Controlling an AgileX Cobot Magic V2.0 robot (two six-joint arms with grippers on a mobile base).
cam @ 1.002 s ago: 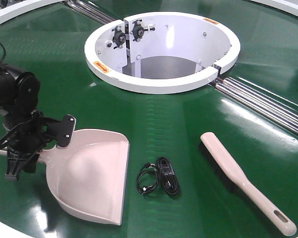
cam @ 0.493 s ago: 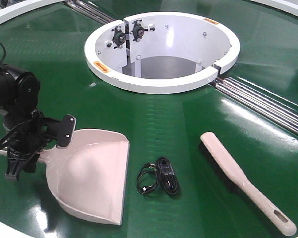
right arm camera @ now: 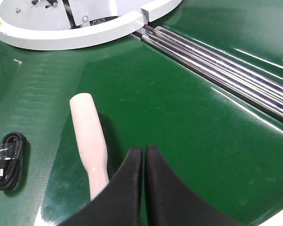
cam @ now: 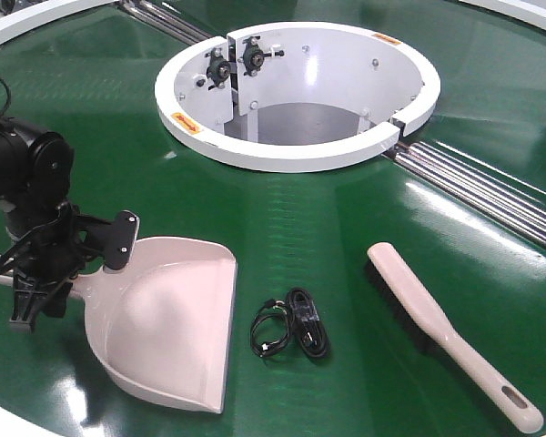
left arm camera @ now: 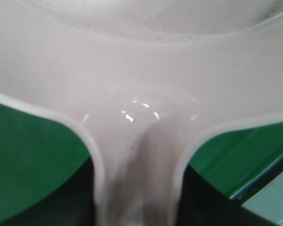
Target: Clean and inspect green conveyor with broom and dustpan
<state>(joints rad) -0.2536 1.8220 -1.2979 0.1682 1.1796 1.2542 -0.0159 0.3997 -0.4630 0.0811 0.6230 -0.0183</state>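
The green conveyor (cam: pixel 328 228) fills the front view. The pinkish dustpan (cam: pixel 168 328) lies on it at the lower left, mouth toward the right. My left gripper (cam: pixel 38 305) is shut on its handle just behind the pan. In the left wrist view the handle (left arm camera: pixel 139 155) runs between the two dark fingers, which press against both its sides. The broom (cam: pixel 437 328) lies flat at the lower right, bristles facing down. My right gripper (right arm camera: pixel 144 150) hovers shut and empty just right of the broom (right arm camera: pixel 87 132); it is out of the front view.
A coiled black cable (cam: pixel 291 332) lies between dustpan and broom, also at the right wrist view's left edge as the cable (right arm camera: pixel 9 160). The white ring hub (cam: pixel 282 159) stands behind. Steel rollers (cam: pixel 482 187) run to the right. The belt's white rim (cam: pixel 9 414) is close at the front.
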